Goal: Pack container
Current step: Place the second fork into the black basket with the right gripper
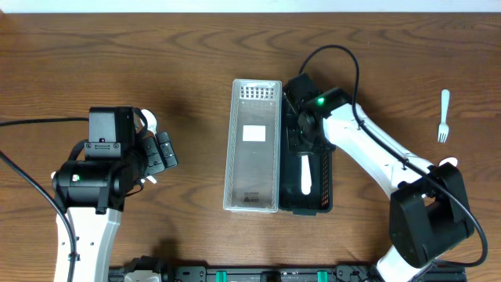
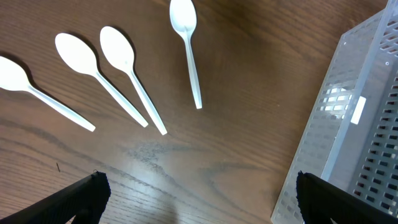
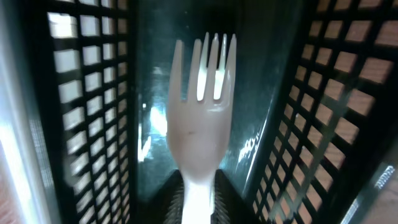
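Note:
My right gripper is opening to let go of a white plastic fork. The fork is inside the black mesh container, tines pointing away. In the overhead view the right gripper is over the black container, and the fork lies along its length. A clear mesh container stands just left of it. My left gripper is open and empty above bare table. Several white spoons lie beyond it. The clear container is at its right.
Another white fork lies on the table at the far right. One spoon shows beside the left arm in the overhead view; the others are hidden under that arm. Cables run across the table's left side and behind the right arm.

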Action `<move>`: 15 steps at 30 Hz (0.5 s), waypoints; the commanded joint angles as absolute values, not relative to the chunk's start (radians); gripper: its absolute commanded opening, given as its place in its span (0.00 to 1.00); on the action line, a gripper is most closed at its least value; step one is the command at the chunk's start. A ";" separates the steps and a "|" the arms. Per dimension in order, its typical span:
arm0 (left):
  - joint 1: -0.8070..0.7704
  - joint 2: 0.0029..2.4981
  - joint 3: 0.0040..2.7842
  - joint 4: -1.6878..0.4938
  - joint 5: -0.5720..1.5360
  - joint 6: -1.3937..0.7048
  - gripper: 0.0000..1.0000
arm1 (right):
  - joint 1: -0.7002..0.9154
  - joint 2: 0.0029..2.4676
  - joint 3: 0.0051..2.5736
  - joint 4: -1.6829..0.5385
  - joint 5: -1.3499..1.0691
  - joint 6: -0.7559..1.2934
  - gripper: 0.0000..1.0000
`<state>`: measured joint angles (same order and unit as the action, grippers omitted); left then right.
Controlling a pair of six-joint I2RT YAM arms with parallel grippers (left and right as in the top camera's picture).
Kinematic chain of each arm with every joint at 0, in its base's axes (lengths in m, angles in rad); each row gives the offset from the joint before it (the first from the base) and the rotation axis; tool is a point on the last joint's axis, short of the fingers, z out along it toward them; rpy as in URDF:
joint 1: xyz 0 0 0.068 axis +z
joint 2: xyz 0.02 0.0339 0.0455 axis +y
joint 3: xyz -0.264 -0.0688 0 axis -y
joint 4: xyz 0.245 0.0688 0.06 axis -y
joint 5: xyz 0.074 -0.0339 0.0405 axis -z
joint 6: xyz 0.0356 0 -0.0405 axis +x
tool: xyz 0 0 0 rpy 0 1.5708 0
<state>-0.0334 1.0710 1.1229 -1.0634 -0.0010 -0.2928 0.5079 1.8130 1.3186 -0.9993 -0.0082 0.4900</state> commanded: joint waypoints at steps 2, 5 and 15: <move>-0.027 1.072 1.143 -1.066 -0.012 -0.300 0.98 | 0.510 1.819 1.288 -0.967 0.003 0.482 0.36; -0.027 1.072 1.143 -1.066 -0.012 -0.301 0.98 | 0.510 1.819 1.288 -0.954 0.003 0.460 0.42; -0.027 1.072 1.143 -1.066 -0.012 -0.301 0.98 | 0.379 1.776 1.603 -1.056 0.015 0.310 0.43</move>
